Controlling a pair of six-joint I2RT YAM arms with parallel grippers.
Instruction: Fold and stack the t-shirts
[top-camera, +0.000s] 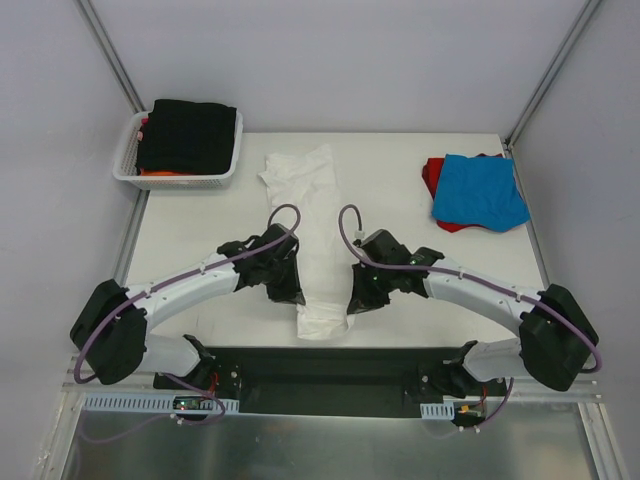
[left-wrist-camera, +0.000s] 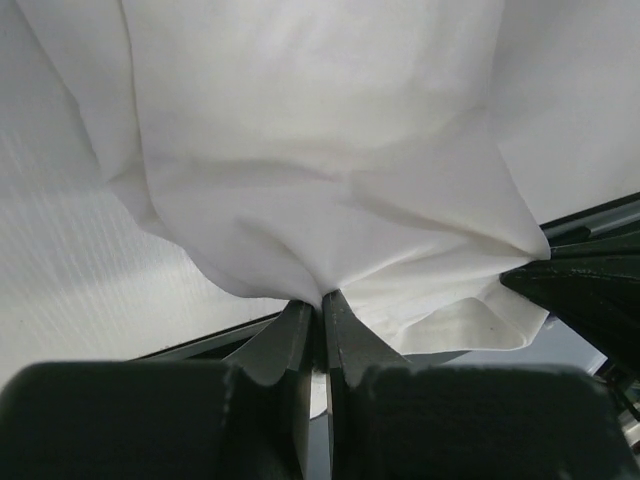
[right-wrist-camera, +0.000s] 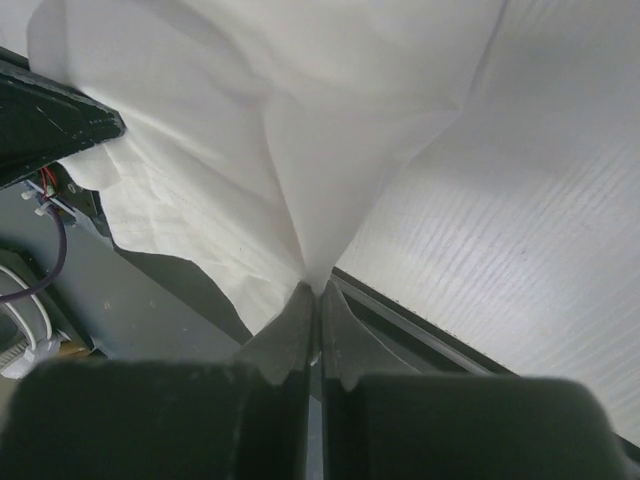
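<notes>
Where you view through the left wrist camera, the left tool (left-wrist-camera: 322, 300) has its two fingers pressed together on a pinched fold of the white t-shirt (left-wrist-camera: 320, 150). The cloth fans up and away from the fingertips in soft creases. Through the right wrist camera you see the same at the right tool (right-wrist-camera: 318, 292): its fingers are clamped on a gathered edge of the same garment, and the cloth spreads upward from the pinch.

From above, both tools sit at the near end of the white t-shirt, the left tool on its left edge and the right tool on its right edge. Both are close to the near edge of the surface (top-camera: 200, 260). The garment lies as a long narrow strip running from the tools toward the far side, crumpled at its far end.

Check the basket (top-camera: 178, 180) at the far left corner. It holds a folded black t-shirt (top-camera: 188, 135) on top, with an orange t-shirt (top-camera: 160, 172) showing beneath it. At the far right of the surface, a blue t-shirt (top-camera: 482, 190) lies on a red t-shirt (top-camera: 432, 175), well apart from both tools.
</notes>
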